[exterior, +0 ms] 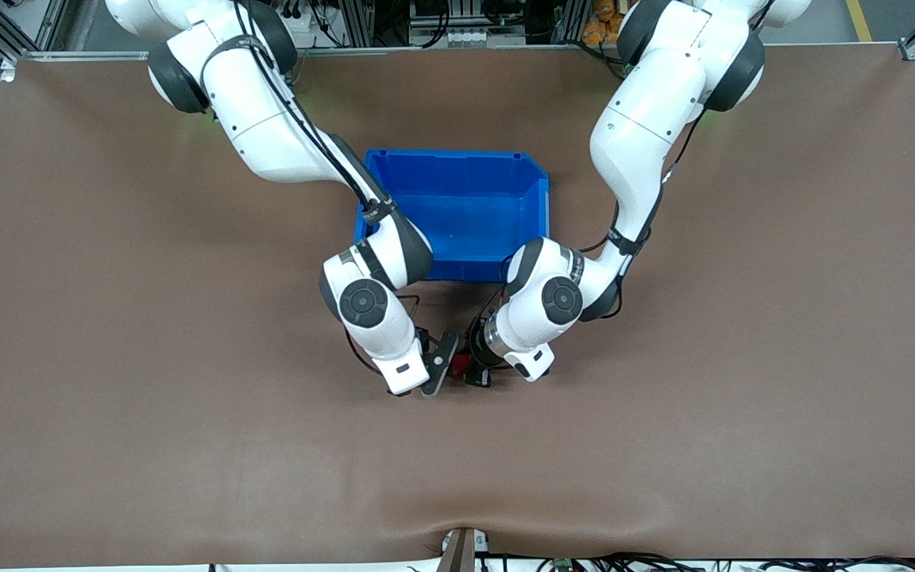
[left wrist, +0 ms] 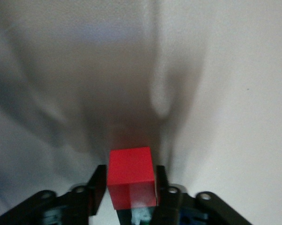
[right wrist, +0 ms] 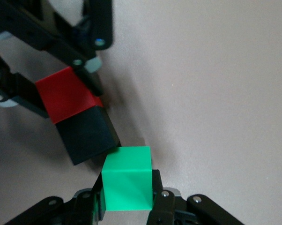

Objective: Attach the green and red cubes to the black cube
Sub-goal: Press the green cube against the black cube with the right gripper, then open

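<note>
My left gripper is opening around the red cube. In the right wrist view the red cube sits in the left gripper, and the black cube is joined to one of its faces. My right gripper is shut on the green cube. The green cube's edge is right at a corner of the black cube; I cannot tell if they touch. In the front view both grippers meet low over the table: right, left. A bit of red shows between them. The green cube is hidden there.
The blue bin stands open on the brown table, farther from the front camera than the two grippers. Both forearms reach past its near corners.
</note>
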